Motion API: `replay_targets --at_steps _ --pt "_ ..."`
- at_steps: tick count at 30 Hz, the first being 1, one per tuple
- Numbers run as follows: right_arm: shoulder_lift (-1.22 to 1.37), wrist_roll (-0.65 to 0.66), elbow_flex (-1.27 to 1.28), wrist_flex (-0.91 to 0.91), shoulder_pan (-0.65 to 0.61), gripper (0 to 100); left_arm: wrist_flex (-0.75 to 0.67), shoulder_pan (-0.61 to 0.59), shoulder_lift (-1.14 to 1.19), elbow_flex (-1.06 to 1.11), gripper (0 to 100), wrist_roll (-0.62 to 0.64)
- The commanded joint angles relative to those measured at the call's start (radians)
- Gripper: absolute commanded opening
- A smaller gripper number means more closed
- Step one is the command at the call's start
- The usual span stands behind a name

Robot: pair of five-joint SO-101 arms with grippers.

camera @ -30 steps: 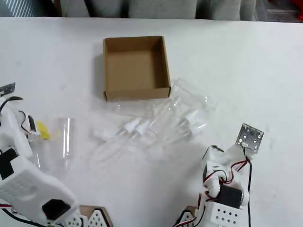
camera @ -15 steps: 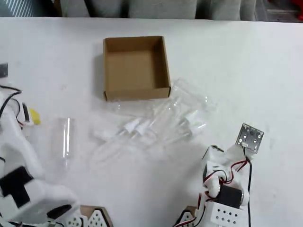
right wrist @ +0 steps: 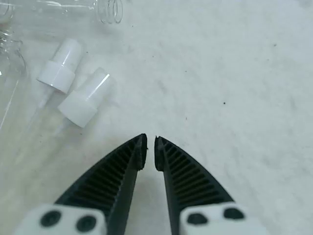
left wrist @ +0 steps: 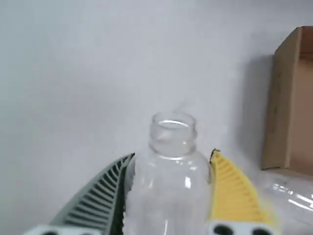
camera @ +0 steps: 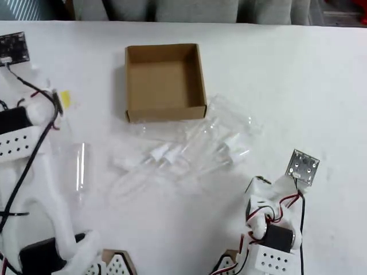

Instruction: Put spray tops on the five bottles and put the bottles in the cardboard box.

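High view: the open cardboard box (camera: 165, 80) stands on the table (camera: 287, 69), and loose bottles (camera: 80, 166) and spray tops (camera: 163, 152) lie just in front of it.

Left wrist view: the left gripper (left wrist: 172, 156) is clamped on an uncapped bottle (left wrist: 172, 132) near the box.

Right wrist view: the right gripper (right wrist: 150, 146) is closed and holds nothing. It sits beside two spray tops.

Brown cardboard box (camera: 165, 80), clear bottle (left wrist: 168, 191), white spray tops (right wrist: 61, 66)
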Motion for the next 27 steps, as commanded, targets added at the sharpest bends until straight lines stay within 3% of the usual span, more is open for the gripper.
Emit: replay_targets --at_steps 1,17,27 --pt "-0.002 -0.003 0.009 0.01 0.01 1.5 -0.1 0.059 -0.053 0.003 2 0.021" --pt "-0.002 -0.003 0.009 0.01 0.01 1.5 -0.919 0.093 -0.053 0.443 2 0.025" --pt "-0.002 -0.003 0.009 0.01 0.01 1.5 -1.309 0.151 -0.053 0.661 2 0.023"
